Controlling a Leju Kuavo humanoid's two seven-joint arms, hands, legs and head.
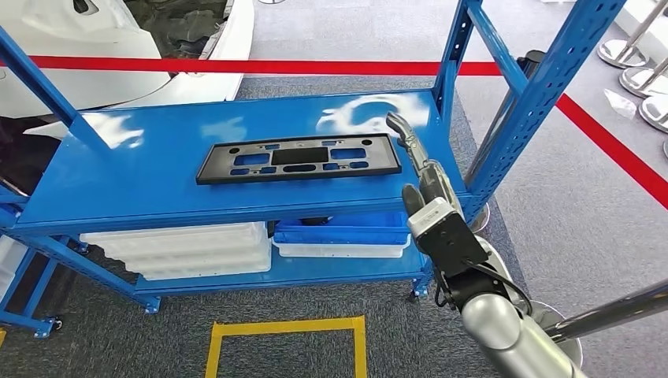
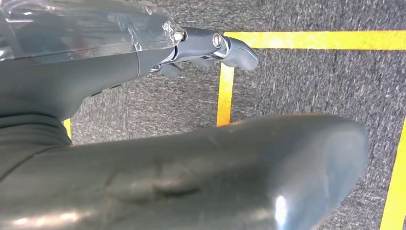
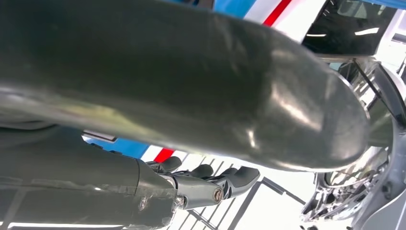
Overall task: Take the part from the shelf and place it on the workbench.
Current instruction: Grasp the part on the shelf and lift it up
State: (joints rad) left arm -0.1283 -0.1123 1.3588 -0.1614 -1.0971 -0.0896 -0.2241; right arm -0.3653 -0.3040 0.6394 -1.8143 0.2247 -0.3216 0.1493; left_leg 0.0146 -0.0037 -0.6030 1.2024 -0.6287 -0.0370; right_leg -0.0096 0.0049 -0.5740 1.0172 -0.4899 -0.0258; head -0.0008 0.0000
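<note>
Lying flat on the shelf [image 1: 118, 181], the part [image 1: 298, 157] sits just beside the right robot hand [image 1: 413, 157].

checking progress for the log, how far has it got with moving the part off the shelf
Nothing looks done yet: the black part lies flat on the blue shelf. In hand: the right robot hand is raised at the shelf's right end, near the part's right edge, fingers apart and holding nothing. Left: grasp, lift and carry it to the workbench. The left robot hand hangs over the floor.
</note>
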